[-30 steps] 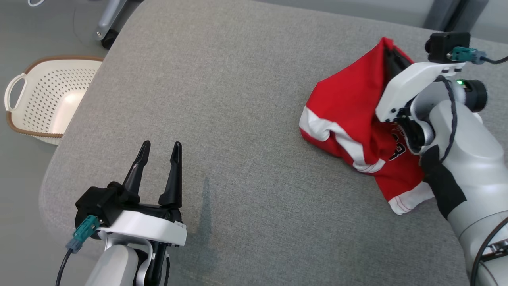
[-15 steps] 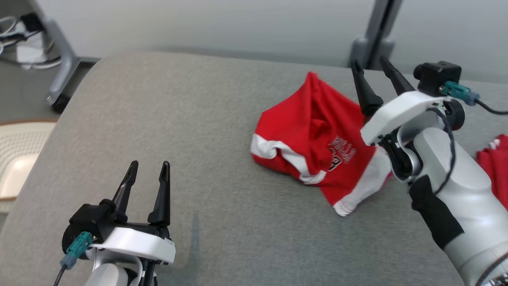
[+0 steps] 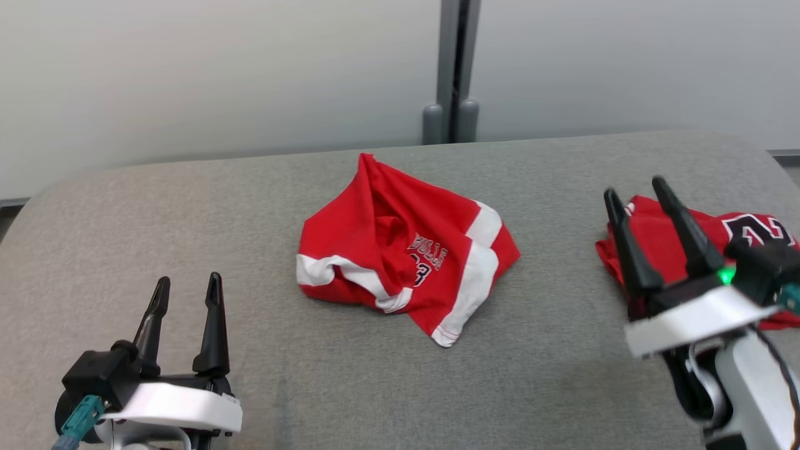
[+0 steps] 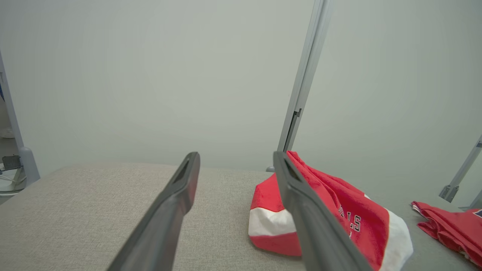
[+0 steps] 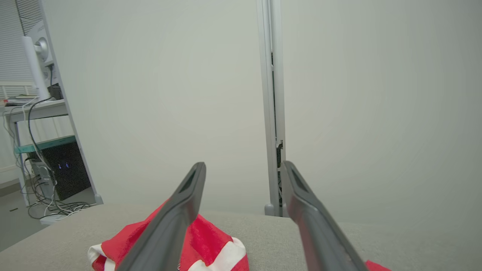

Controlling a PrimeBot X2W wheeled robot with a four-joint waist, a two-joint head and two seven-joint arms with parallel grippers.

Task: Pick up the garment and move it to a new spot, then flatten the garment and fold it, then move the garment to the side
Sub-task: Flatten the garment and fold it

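the garment (image 3: 400, 250) lies crumpled near the middle of the grey padded table (image 3: 187, 206), a little toward its far edge. it looks light, soft and limp, so expect it to sag and drag. take it by the white-banded hem or an outer corner, not the bunched middle. your left gripper (image 3: 189, 279) and right gripper (image 3: 633, 187) both stand open and empty. a second red garment (image 3: 719, 219) lies by the right edge.

Pale wall (image 3: 187, 75) with grey upright post (image 3: 451, 62) behind grey fabric-covered table (image 3: 250, 206).
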